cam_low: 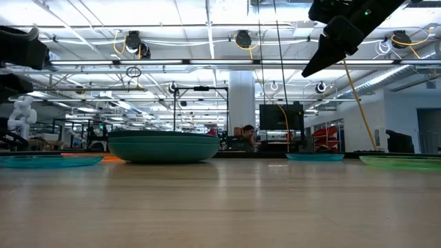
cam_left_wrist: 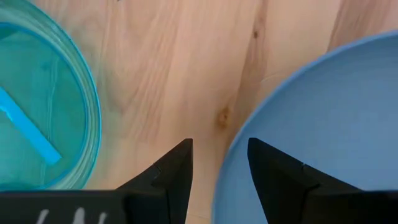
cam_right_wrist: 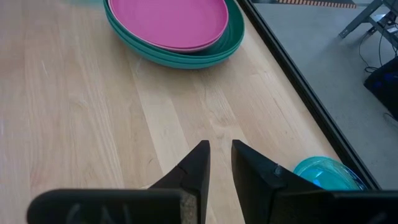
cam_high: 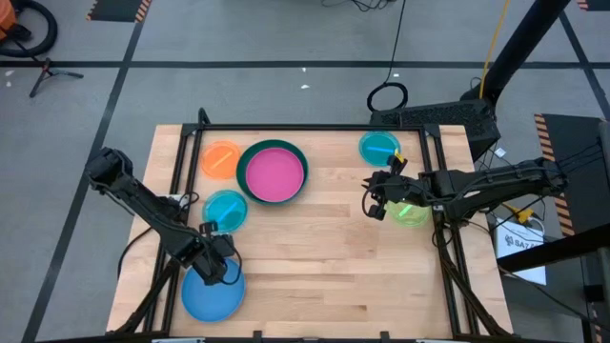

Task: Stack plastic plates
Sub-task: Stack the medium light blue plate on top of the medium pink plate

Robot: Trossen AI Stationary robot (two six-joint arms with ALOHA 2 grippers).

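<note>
A blue plate (cam_high: 212, 295) lies flat near the table's front left. My left gripper (cam_left_wrist: 219, 163) points down over its far rim (cam_left_wrist: 231, 155), open: one finger is over the plate and the other over bare wood. I see no touch. A cyan plate (cam_left_wrist: 37, 99) lies flat just beyond it. Farther back, a magenta plate (cam_high: 274, 173) rests inside a teal plate (cam_high: 246, 152), with an orange plate (cam_high: 220, 159) beside them. My right gripper (cam_right_wrist: 221, 158) hangs above the table's right half, slightly open and holding nothing.
A second cyan plate (cam_high: 379, 148) lies at the far right and a lime plate (cam_high: 410, 213) under the right arm. A black frame rail (cam_high: 315, 128) runs along the table's far edge. Bare wood (cam_high: 334, 257) spans the middle and front right.
</note>
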